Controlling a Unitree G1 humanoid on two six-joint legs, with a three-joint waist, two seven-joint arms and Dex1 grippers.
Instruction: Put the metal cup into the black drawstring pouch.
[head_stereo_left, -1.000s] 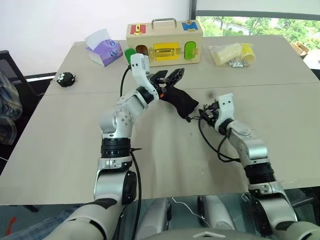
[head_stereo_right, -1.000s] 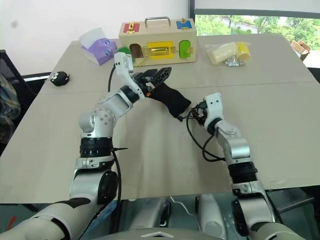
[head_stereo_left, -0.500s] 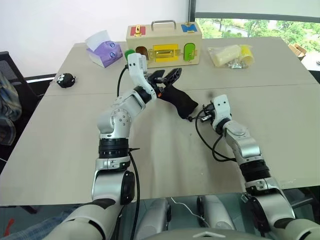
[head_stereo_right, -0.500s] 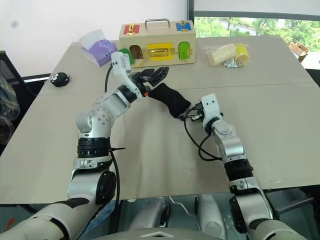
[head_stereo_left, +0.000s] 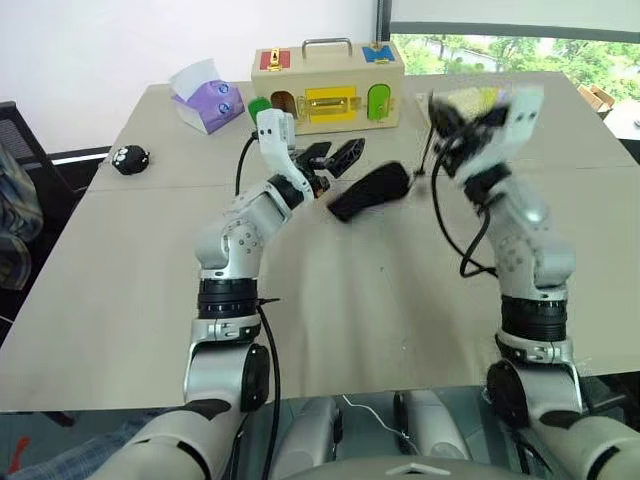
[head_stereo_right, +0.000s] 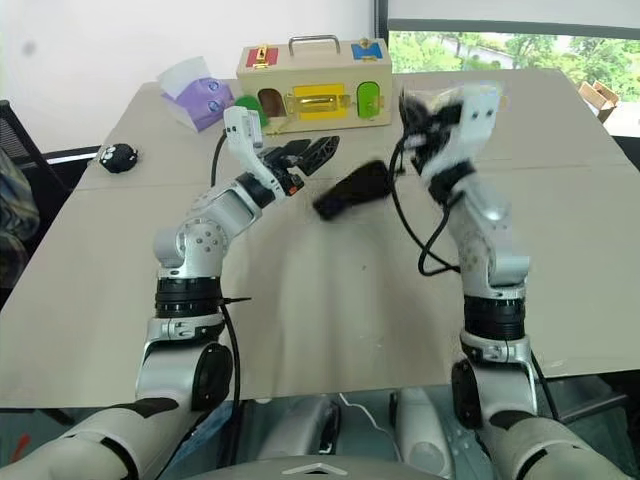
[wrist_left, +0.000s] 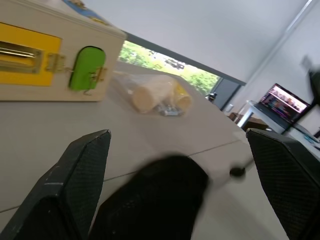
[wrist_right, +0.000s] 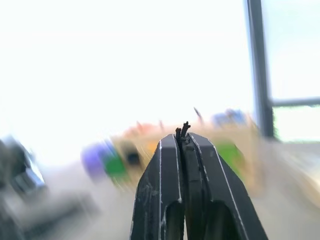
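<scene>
The black drawstring pouch (head_stereo_left: 368, 191) hangs tilted above the table, blurred, its right end raised. A thin cord (head_stereo_left: 421, 160) runs from it up to my right gripper (head_stereo_left: 441, 112), which is held high and shut on the cord's end (wrist_right: 182, 129). My left gripper (head_stereo_left: 340, 160) stands wide open just left of the pouch. In the left wrist view the pouch (wrist_left: 165, 195) lies low between the two spread fingers (wrist_left: 82, 175), and I cannot tell whether they touch it. A small black toggle (wrist_left: 237, 171) shows beside it. The metal cup is hidden.
A wooden latch box (head_stereo_left: 328, 85) stands at the table's back edge, with a purple tissue box (head_stereo_left: 208, 100) to its left. A plastic bag of yellow items (head_stereo_right: 450, 100) lies back right. A small black spotted object (head_stereo_left: 130, 157) sits far left.
My right gripper shut on the cord near the table and swung steeply upward. The pouch's right end lifted with it and the bag slid off my left fingers. The left arm stayed nearly still.
</scene>
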